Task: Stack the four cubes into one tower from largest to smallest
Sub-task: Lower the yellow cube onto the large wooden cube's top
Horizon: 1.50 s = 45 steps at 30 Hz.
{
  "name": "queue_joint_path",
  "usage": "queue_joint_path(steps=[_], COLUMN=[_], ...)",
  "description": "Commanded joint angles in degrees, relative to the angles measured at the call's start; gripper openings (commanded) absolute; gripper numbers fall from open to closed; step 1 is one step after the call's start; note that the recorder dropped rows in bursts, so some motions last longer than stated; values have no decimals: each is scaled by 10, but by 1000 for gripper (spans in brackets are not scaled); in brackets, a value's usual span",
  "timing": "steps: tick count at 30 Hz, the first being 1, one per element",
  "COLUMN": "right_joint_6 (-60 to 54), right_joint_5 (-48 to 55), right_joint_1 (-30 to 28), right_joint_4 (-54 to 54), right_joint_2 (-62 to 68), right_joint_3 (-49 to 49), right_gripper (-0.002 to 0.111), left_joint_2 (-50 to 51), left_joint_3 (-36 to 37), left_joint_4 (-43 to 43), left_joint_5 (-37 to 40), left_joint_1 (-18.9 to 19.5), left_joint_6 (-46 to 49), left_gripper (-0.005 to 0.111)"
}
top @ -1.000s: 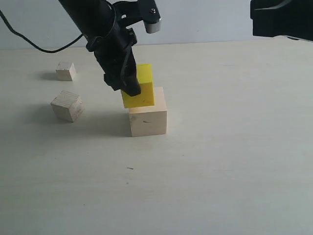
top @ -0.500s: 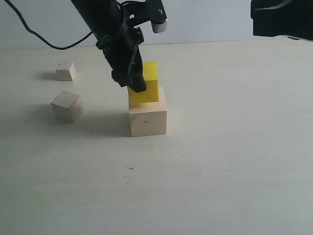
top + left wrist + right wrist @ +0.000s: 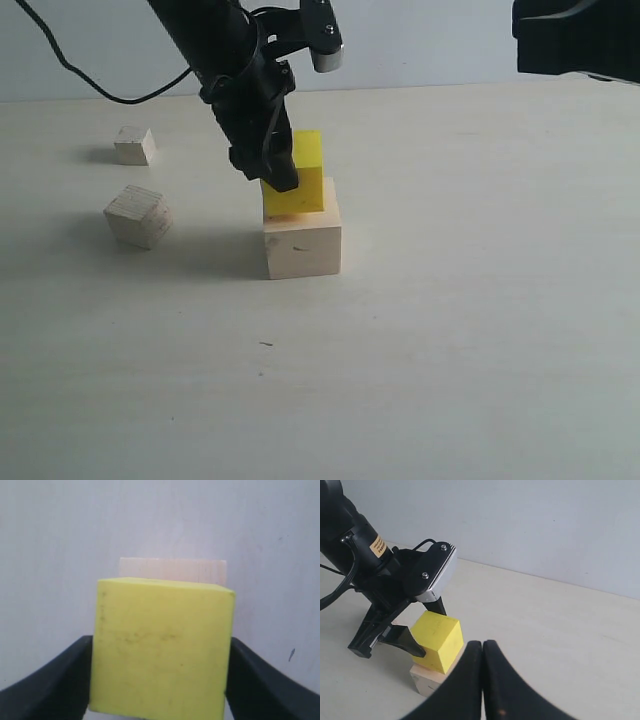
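Note:
The large pale wood cube [image 3: 303, 245] stands mid-table. The bright yellow cube [image 3: 302, 186] sits on its top, slightly toward the left edge, and my left gripper [image 3: 292, 180] is shut on the yellow cube from above. In the left wrist view the black fingers [image 3: 60, 680] press both sides of the yellow cube [image 3: 162, 647], with the pale cube's [image 3: 172, 570] edge showing beyond it. The grainy grey-tan cube [image 3: 138, 216] and the tiny pale cube [image 3: 133, 146] lie apart at the left. My right gripper [image 3: 482, 647] hangs shut and empty, high at the right.
A black cable [image 3: 100, 90] trails from the left arm across the back left. The right arm's dark body [image 3: 575, 40] fills the upper right corner. Pale tabletop [image 3: 450, 330] spreads in front and to the right of the stacked cubes.
The left gripper carried the yellow cube to the right from an overhanging, tilted spot, squaring it over the large cube. In the last half second it barely moved. The right arm stayed still.

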Motion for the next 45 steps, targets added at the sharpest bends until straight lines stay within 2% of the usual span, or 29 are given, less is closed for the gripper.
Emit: queue_joint_path(steps=[1, 17, 39, 42, 45], right_joint_6=[0, 0, -2, -2, -2], right_joint_5=[-6, -6, -5, -5, -5], right_joint_1=[-3, -3, -3, -3, -3], right_joint_4=[-6, -6, -6, -6, -6], right_joint_2=[-1, -1, -1, -1, -1], right_joint_3=[2, 2, 2, 2, 2], right_gripper=[0, 0, 0, 0, 0], left_joint_2=[1, 8, 19, 19, 19], left_joint_3=[-6, -6, 0, 0, 0], left_joint_4=[-7, -26, -5, -2, -8], left_joint_5=[-1, -8, -4, 7, 8], left_joint_1=[-1, -1, -1, -1, -1], left_joint_6=[-4, -4, -14, -14, -16], left_gripper=[0, 0, 1, 11, 31])
